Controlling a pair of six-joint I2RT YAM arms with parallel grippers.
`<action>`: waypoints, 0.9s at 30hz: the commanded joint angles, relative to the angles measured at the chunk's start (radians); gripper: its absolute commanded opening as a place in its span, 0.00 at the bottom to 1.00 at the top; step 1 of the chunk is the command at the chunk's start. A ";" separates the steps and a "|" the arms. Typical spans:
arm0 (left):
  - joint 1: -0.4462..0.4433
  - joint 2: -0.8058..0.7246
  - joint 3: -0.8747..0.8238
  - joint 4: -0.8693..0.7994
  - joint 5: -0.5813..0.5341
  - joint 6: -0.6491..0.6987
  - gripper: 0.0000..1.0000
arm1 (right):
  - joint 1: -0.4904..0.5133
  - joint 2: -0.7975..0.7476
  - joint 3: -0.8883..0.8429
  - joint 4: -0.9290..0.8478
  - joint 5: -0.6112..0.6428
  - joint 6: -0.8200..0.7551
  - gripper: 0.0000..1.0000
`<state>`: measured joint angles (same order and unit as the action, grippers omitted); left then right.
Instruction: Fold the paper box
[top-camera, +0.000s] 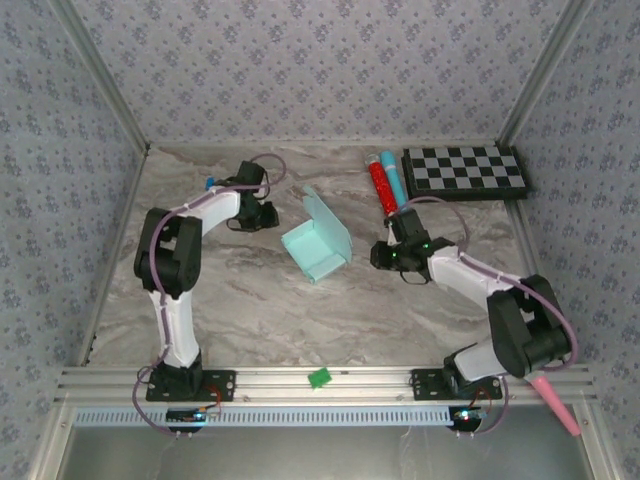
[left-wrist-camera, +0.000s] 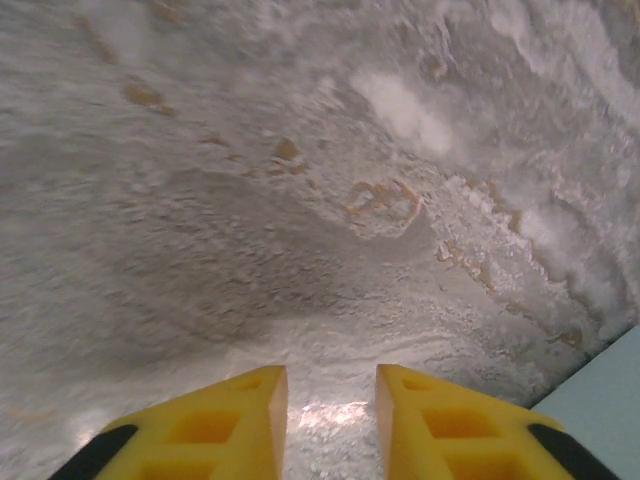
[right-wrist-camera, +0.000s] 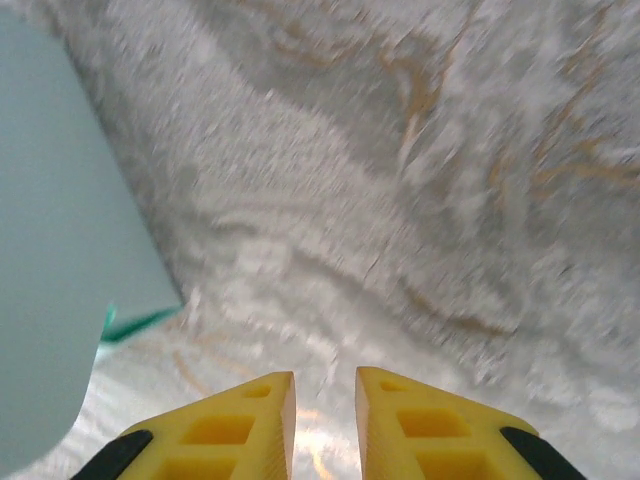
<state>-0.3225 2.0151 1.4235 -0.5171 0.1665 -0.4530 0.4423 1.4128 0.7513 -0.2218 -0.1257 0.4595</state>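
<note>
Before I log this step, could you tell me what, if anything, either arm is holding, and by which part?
Nothing is held: the jaws of the left gripper and right gripper stand apart, empty; the paper box sits free.

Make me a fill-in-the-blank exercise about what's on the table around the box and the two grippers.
1. The box lies ____ the left gripper and the right gripper.
2. The checkerboard lies at the far ____ corner of the table.
3. Just left of the blue tube lies a tube coloured ____.

Missing words: between; right; red.
</note>
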 joint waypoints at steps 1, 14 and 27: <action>-0.004 0.018 0.030 -0.015 0.118 0.039 0.25 | 0.053 -0.035 -0.041 -0.033 0.029 0.045 0.23; -0.024 -0.102 -0.181 0.072 0.212 -0.008 0.12 | 0.176 0.029 -0.088 0.143 0.049 0.225 0.21; -0.101 -0.267 -0.394 0.180 0.256 -0.119 0.13 | 0.070 0.218 0.100 0.093 0.044 0.075 0.19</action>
<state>-0.4049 1.7874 1.0573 -0.3859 0.3859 -0.5262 0.5430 1.5948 0.8124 -0.1009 -0.0856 0.5976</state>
